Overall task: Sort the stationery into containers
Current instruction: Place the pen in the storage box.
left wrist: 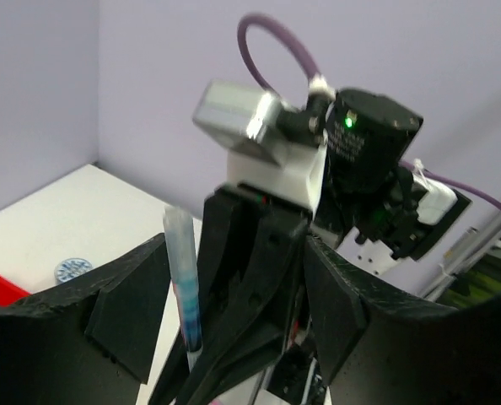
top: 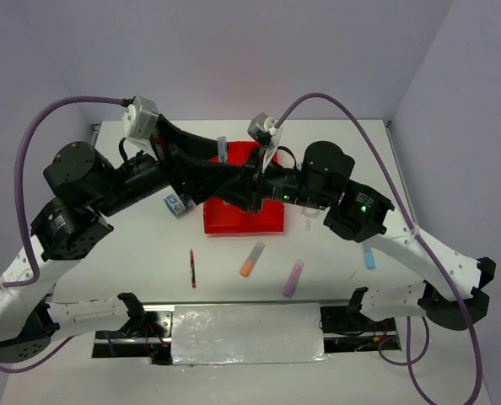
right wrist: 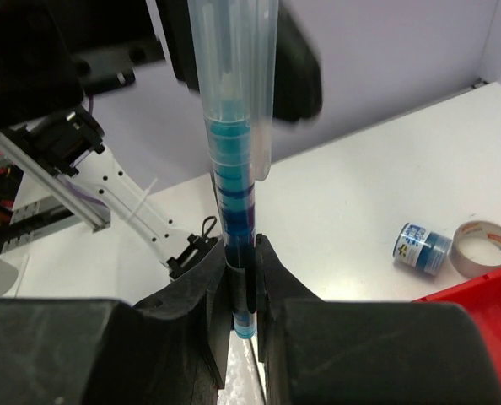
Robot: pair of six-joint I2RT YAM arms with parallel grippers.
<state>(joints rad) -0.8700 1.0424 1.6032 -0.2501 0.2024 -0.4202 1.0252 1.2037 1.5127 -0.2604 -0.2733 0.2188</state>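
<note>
fingers (right wrist: 196, 295) of the right gripper (right wrist: 240, 274) are matte black, grainy plastic; the left gripper (left wrist: 234, 253) has the same. behind each one sits a pale grey camera box (top: 139, 116) trailing a purple cable (top: 31, 143). further back come round black motor housings (top: 328, 164), one with a green light (top: 362, 205), then white links (top: 428, 253).

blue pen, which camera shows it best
The right wrist view: the blue pen stands upright, large and sharp, clamped in the right tool. The left wrist view shows it smaller and blurred. The top view shows only a pale sliver by the far edge of the red tray.
</note>
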